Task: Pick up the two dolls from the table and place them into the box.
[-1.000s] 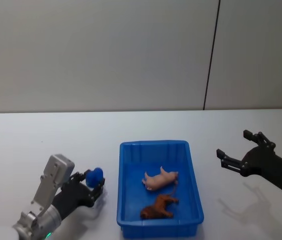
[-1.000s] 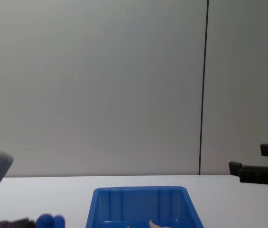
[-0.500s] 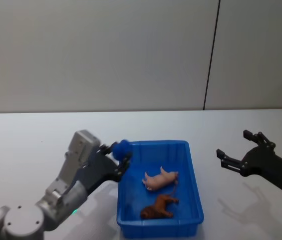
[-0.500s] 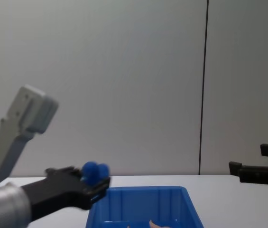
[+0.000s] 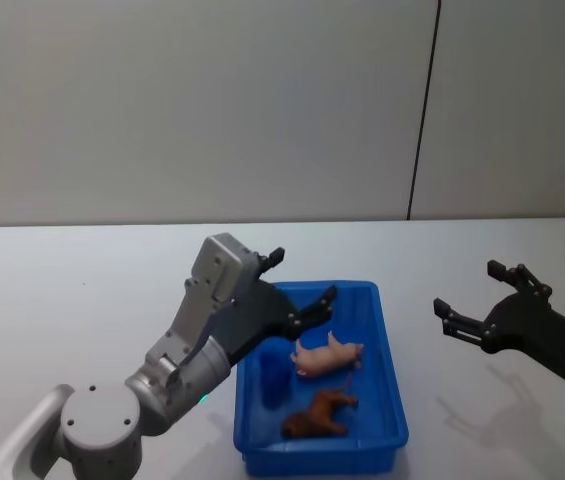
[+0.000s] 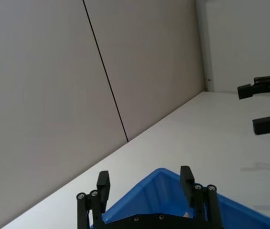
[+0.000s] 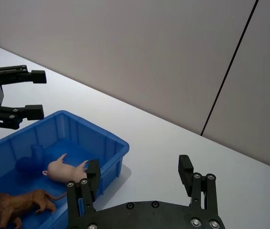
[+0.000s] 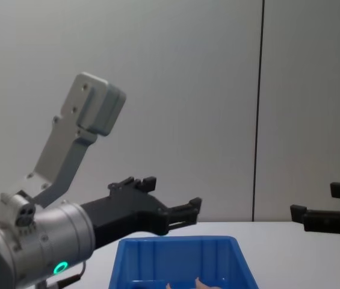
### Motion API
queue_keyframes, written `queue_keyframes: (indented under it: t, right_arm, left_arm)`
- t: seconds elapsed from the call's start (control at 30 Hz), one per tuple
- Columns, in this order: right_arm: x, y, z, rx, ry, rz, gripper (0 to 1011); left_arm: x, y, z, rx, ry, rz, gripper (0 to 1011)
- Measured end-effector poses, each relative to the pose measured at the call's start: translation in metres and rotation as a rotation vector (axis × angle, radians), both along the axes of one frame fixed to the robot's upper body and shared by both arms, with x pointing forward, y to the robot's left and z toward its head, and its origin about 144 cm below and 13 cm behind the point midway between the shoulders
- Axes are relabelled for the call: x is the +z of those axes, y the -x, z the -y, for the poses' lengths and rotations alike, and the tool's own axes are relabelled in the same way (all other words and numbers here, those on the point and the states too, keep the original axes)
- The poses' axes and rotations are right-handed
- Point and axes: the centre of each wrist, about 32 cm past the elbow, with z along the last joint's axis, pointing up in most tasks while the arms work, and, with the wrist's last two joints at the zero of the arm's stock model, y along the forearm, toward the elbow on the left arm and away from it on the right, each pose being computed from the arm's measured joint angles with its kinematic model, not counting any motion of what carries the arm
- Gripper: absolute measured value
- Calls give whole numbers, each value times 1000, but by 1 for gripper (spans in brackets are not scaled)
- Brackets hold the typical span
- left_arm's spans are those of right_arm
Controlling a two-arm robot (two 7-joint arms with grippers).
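Head view: the blue box (image 5: 393, 400) sits on the white worktop (image 5: 82, 290), and three items lie inside it. A pale pink pig figure (image 5: 324, 357) lies on its side near the middle of the box floor, a brown lion figure (image 5: 314, 415) lies nearer the front wall, and a small blue doll (image 5: 274, 372) rests against the left inner wall, just beside the pig. The left gripper (image 5: 300, 285) is held above the rear left part of the box, its fingers spread wide and holding nothing. The right gripper (image 5: 477, 302) hovers over the bare worktop well to the right of the box, its fingers likewise spread wide and empty. Chest view: the left gripper (image 8: 173, 198) reaches in from the left above the back rim of the box (image 8: 176, 242), while the right gripper (image 8: 320, 205) shows at the right edge, apart from the box. Right wrist view: the pig (image 7: 65, 169), the lion (image 7: 20, 202) and the blue doll (image 7: 32, 160) all rest on the box floor, with the left gripper (image 7: 37, 93) farther off above the box's far end. Left wrist view: the left gripper's fingers (image 6: 187, 179) stand parted over the blue rim (image 6: 158, 176).
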Motion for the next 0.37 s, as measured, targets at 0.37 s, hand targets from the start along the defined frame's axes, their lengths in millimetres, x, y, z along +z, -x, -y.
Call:
queue_keyframes:
  t: [0.37]
  right_arm:
    - [0, 0, 0, 0, 0, 0, 1001]
  left_arm:
    - [10, 12, 1, -4, 16, 48, 1003]
